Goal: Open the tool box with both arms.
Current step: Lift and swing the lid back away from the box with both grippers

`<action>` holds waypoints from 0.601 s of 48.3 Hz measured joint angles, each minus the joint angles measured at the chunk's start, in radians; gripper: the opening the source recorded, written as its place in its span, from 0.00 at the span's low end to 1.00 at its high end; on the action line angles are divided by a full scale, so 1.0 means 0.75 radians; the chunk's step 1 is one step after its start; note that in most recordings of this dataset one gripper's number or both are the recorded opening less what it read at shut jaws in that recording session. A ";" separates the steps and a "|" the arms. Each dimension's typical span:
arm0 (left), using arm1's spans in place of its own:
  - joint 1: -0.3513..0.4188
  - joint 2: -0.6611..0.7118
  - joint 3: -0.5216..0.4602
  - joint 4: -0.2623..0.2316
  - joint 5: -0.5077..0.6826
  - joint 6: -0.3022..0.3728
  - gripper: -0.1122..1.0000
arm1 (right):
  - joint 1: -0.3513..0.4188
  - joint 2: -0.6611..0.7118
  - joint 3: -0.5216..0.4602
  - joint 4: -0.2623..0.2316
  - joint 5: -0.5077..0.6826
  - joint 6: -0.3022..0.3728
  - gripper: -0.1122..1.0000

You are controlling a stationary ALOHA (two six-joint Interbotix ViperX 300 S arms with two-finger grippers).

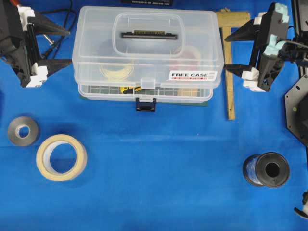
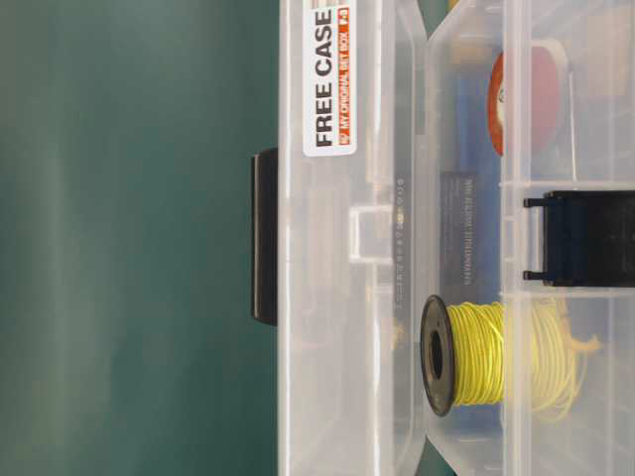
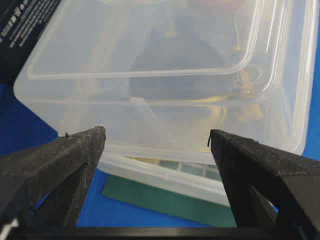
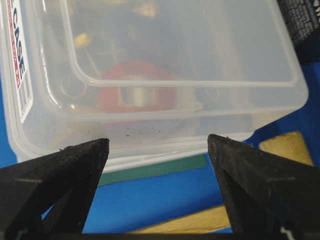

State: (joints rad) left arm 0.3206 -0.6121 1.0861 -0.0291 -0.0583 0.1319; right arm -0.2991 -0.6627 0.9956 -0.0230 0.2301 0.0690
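Overhead view: tape rolls (image 1: 61, 157), wire spool (image 1: 267, 169), wooden square (image 1: 229, 57) surround tool box (image 1: 147, 53); left gripper (image 1: 61, 46) and right gripper (image 1: 232, 53) flank it, spread wide, empty.

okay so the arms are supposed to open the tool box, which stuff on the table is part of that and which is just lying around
Part of the job:
tool box
dark blue latch
left gripper
right gripper

Just lying about:
grey tape roll
masking tape roll
black wire spool
wooden square

1 tool box (image 1: 147, 57); 2 tape rolls (image 1: 61, 157) – 1 wire spool (image 1: 267, 170); 1 wooden square.
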 measured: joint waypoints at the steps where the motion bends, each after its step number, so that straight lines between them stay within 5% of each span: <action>1: 0.002 -0.002 -0.004 0.000 0.000 0.002 0.91 | -0.004 -0.002 -0.002 0.000 0.000 0.000 0.85; 29: 0.145 -0.016 -0.080 0.000 0.006 0.033 0.91 | -0.135 -0.037 -0.037 -0.020 -0.033 -0.002 0.85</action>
State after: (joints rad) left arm 0.4295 -0.6243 1.0262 -0.0291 -0.0537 0.1565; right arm -0.4004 -0.6903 0.9679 -0.0383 0.2056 0.0675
